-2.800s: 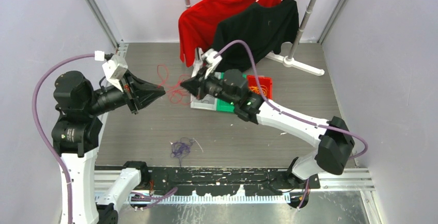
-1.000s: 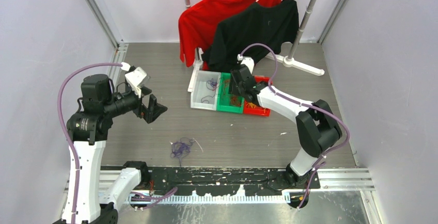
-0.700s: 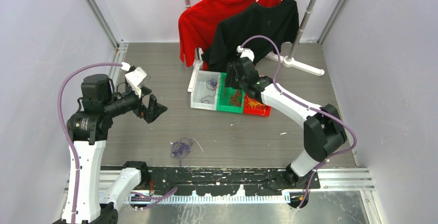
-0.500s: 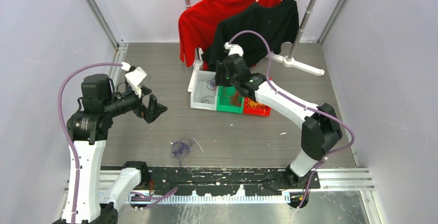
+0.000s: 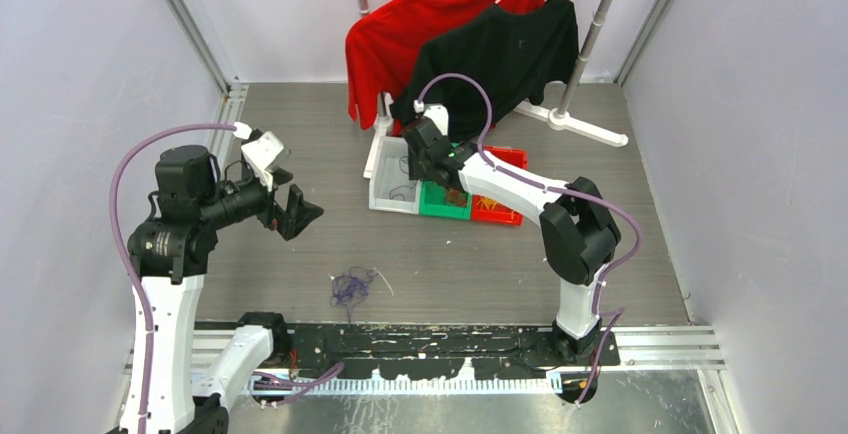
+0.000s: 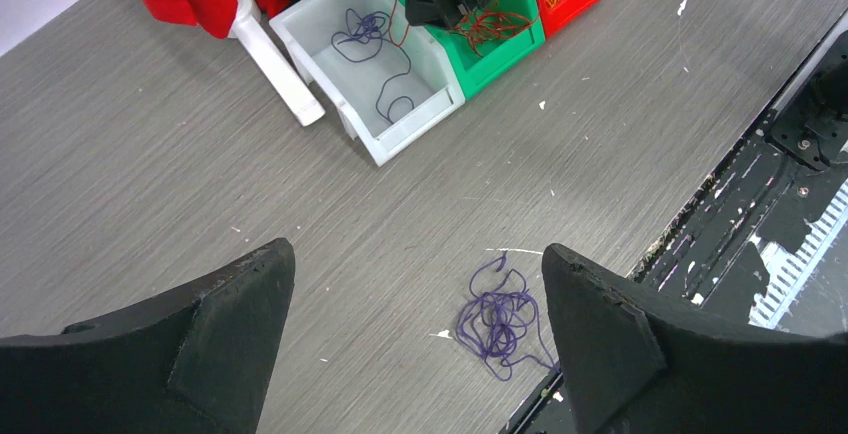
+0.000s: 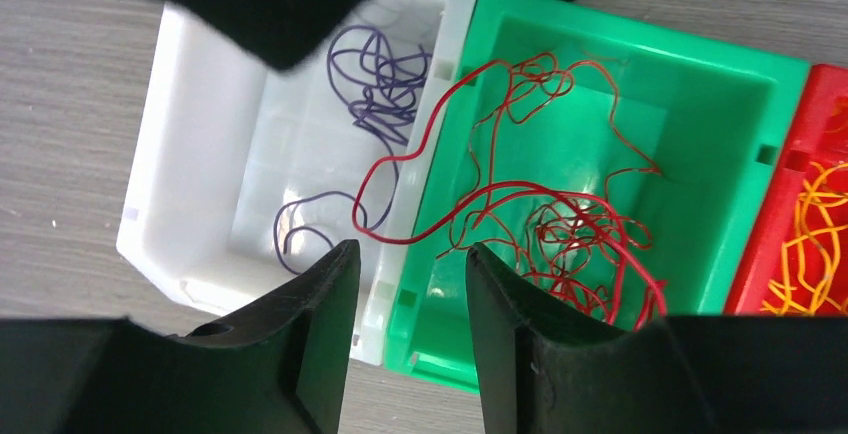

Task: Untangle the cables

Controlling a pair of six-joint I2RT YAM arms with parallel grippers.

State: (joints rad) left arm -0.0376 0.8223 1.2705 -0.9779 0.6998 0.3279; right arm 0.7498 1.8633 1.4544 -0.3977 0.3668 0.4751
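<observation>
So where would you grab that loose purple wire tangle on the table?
Probably at the dense middle of the purple wire tangle, coming straight down from above: it lies flat on the grey table, so its thin outer loops offer little to pinch.

The right wrist view's edge cuts off the red bin (image 7: 772,222) and its yellow-orange cables (image 7: 818,236).
</observation>
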